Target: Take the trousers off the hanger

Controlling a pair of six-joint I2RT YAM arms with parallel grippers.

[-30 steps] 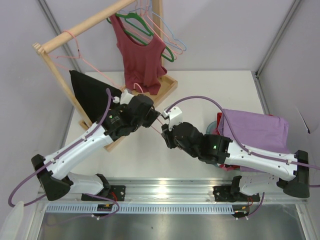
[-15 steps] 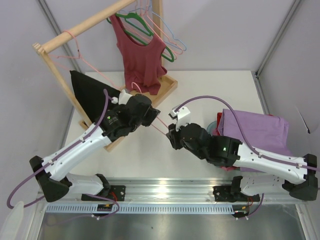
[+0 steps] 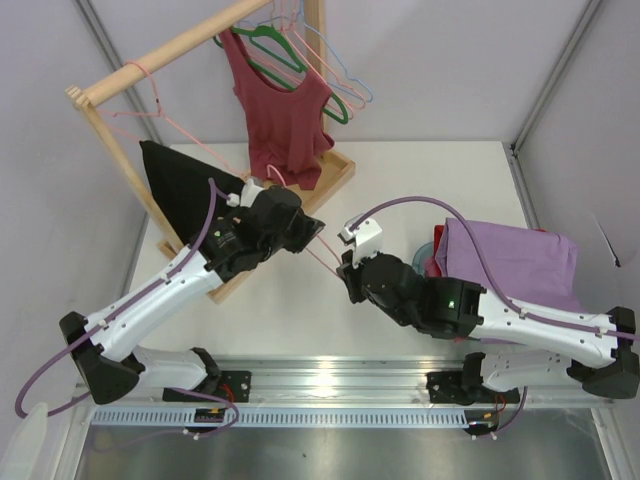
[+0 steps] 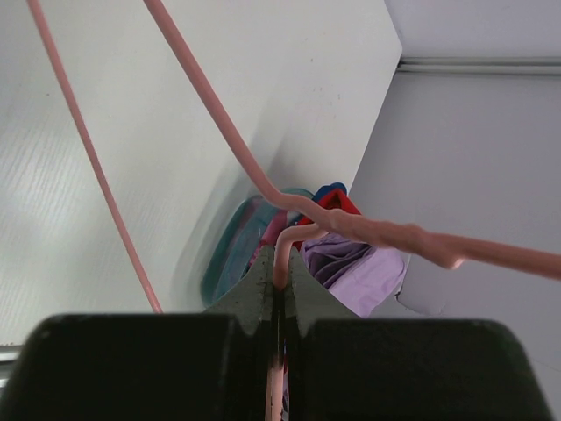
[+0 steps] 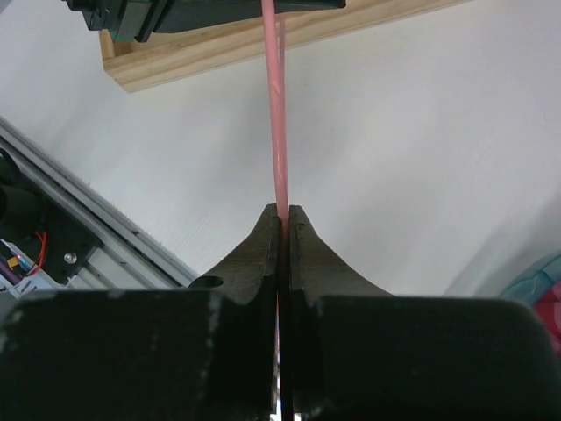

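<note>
Trousers: soft lilac cloth, plain, off the hanger and lying in a loose rumpled heap on the right side of the counter, near edge hidden under the right arm. Left wrist view shows a lilac fold spilling beside a round teal tub with red and blue bits in it. Hanger: thin pale pink rod, smooth, bent-wire frame, held over mid counter between the two arms with nothing on it. Left gripper: black fingers pressed together on a pink rod of the hanger, near a kinked bend in the frame. Right gripper: fingers pinched tight on another straight run of the same hanger, which runs up toward the left gripper. Counter is white, matte, faintly ribbed. Far left stands a light wooden rack with a flat base board. A maroon sleeveless top hangs from it on a green hanger, and a black garment sits at its left end, draped in a triangle.
</note>
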